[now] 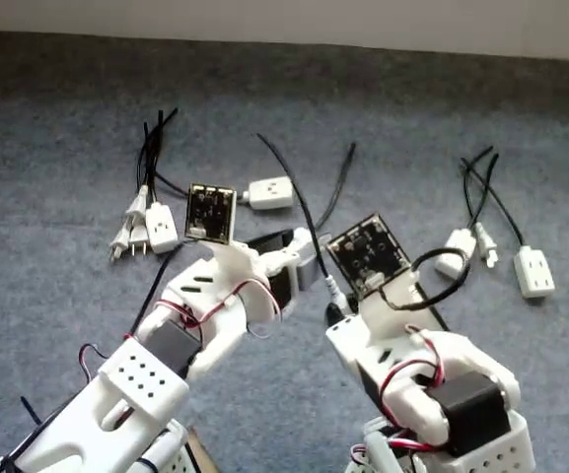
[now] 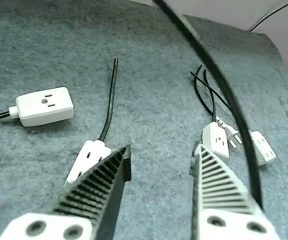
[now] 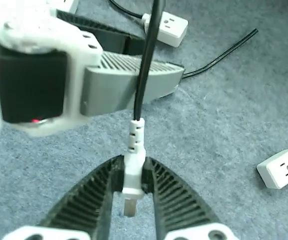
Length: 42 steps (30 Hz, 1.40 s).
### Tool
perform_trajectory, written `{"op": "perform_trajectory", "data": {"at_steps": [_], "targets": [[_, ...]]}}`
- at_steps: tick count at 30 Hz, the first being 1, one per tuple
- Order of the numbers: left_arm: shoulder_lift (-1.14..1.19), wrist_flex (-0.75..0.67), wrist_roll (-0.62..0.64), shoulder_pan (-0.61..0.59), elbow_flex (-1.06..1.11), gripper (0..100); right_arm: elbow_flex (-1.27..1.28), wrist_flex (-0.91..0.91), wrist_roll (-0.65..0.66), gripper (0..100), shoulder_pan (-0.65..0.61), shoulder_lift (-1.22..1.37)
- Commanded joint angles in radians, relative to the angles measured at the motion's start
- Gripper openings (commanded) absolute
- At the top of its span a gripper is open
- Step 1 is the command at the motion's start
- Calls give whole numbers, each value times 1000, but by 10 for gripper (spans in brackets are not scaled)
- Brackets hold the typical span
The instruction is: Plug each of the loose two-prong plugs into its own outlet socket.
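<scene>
My right gripper [image 3: 134, 166] is shut on a white two-prong plug [image 3: 133, 172], prongs pointing back at the wrist; its black cable [image 3: 146, 55] runs up past the left arm's grey finger [image 3: 129, 75]. In the high view this right gripper [image 1: 331, 294] sits mid-table beside the left gripper [image 1: 299, 253]. My left gripper [image 2: 161, 152] is open over bare carpet, holding nothing. A white socket with a black lead lies just beside one finger. A white socket [image 2: 44, 105] lies farther off, also seen as the socket [image 1: 269, 192].
At the back left lie a socket [image 1: 162, 227] and three loose plugs [image 1: 129, 225] with bundled leads. At the right lie two sockets [image 1: 533, 271] [image 1: 456, 246] and a plug [image 1: 484, 248]. The held cable [image 2: 208, 65] crosses close over the left wrist camera. Grey carpet covers the table.
</scene>
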Motion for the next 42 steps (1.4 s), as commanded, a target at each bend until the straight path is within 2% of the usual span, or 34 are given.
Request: {"op": "perform_trajectory", "data": {"at_steps": [1, 6, 14, 24, 32, 35, 42], "targets": [[2, -25, 6, 21, -35, 216, -28, -18, -5, 8, -50, -77], [2, -75, 8, 48, -30, 216, -1, -36, -3, 8, -76, -81], [2, -74, 5, 97, -28, 216, -2, -61, -3, 8, -79, -77], [-5, -72, 2, 237, -13, 216, 7, -96, -3, 8, -79, -76], [-5, -74, -8, 232, -41, 216, 54, -97, 28, 8, -79, -74], [-5, -74, -60, 236, -53, 216, 105, -148, 25, 8, -79, -74], [-5, -74, -61, 220, -45, 215, 122, -186, 31, 8, -79, -74]]}}
